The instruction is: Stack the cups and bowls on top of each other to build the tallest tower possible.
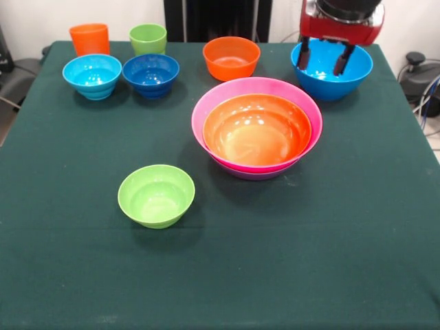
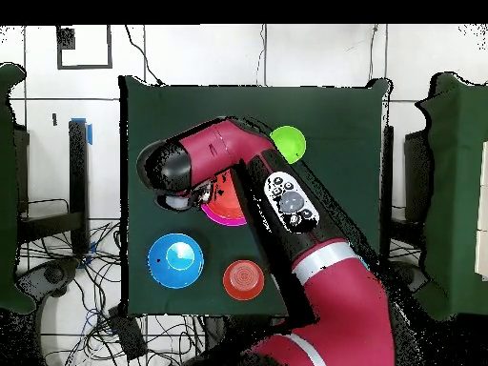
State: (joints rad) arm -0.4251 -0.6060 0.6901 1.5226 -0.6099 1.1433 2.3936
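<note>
Nearest the camera sits the small green bowl [image 1: 156, 195], alone on the dark green table [image 1: 330, 261], well apart from the gripper [image 1: 322, 66] and off toward the front view's lower left of it. Beyond it, between that bowl and the gripper, stands the tower [image 1: 256, 128]: a wide orange bowl [image 1: 256, 130] nested in a pink bowl [image 1: 302, 103], with a sliver of purple bowl [image 1: 258, 174] showing beneath.

The gripper hangs at the far right corner of the front view with its two dark fingers [image 1: 303, 58] spread moderately wide and holding nothing. In that view the tips appear inside the rim of the big blue bowl [image 1: 331, 69], or just above it, but they do not touch the plastic.

The relation that matters: the blue bowl lies beyond the gripper, and the tower lies near it, toward the camera and a little left in the front view. A round bowl has no long axis, so a grasp would likely come on the rim wall, probably one finger inside and one outside.

Along the far edge, left of the gripper in the front view, stand a small orange bowl [image 1: 232, 58], a dark-blue bowl [image 1: 150, 74], a light-blue bowl [image 1: 92, 75], a green cup [image 1: 148, 39] and an orange cup [image 1: 89, 39].
</note>
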